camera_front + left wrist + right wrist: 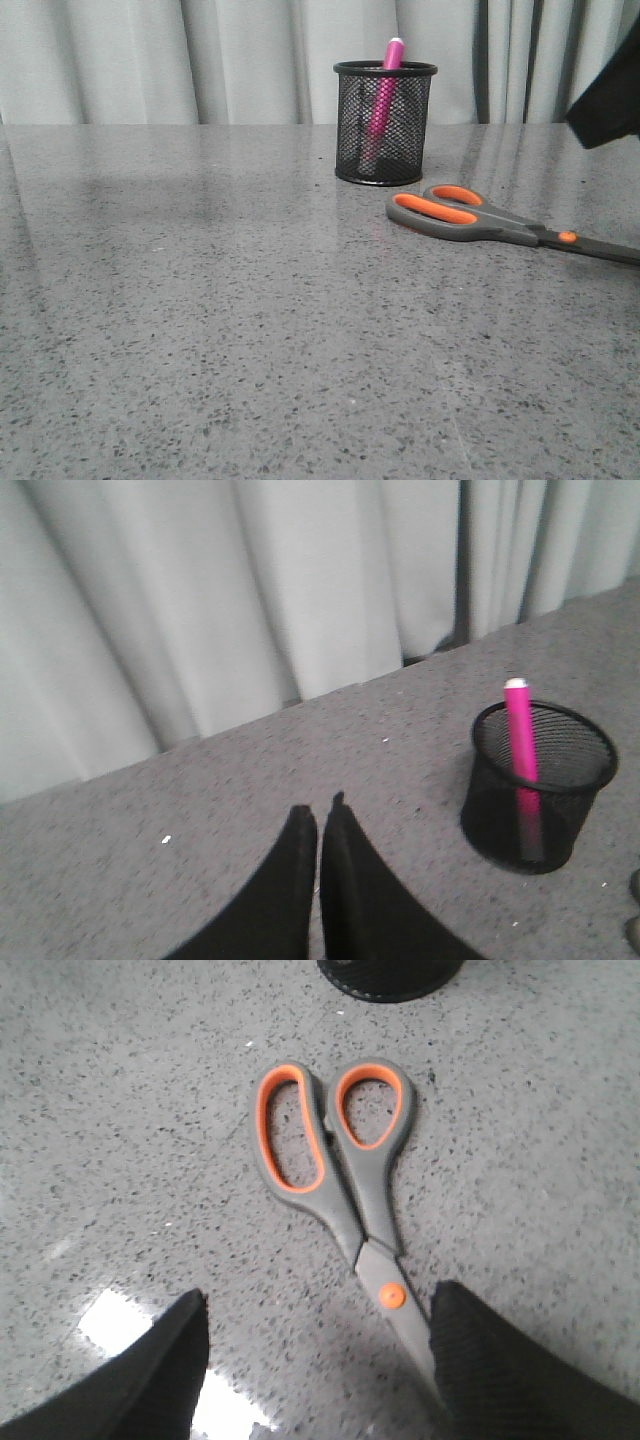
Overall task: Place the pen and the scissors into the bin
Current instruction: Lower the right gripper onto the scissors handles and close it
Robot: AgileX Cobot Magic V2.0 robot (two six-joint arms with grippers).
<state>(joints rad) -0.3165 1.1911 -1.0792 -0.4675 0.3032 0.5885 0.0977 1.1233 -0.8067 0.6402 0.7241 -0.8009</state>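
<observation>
Magenta and capped in frosted white, the pen (381,97) stands tilted inside the black wire-mesh bin (385,123) at the back of the speckled grey stone table (200,330), while the scissors (500,222) lie flat and closed just in front of the bin, handles toward it. Only the left wrist view shows the left gripper (319,815), its 2 fingers pressed together above bare tabletop well apart from the bin. The right wrist view shows the right gripper (320,1310) spread wide, its fingers flanking the scissors' orange pivot dot (392,1295) and blades without touching them.
</observation>
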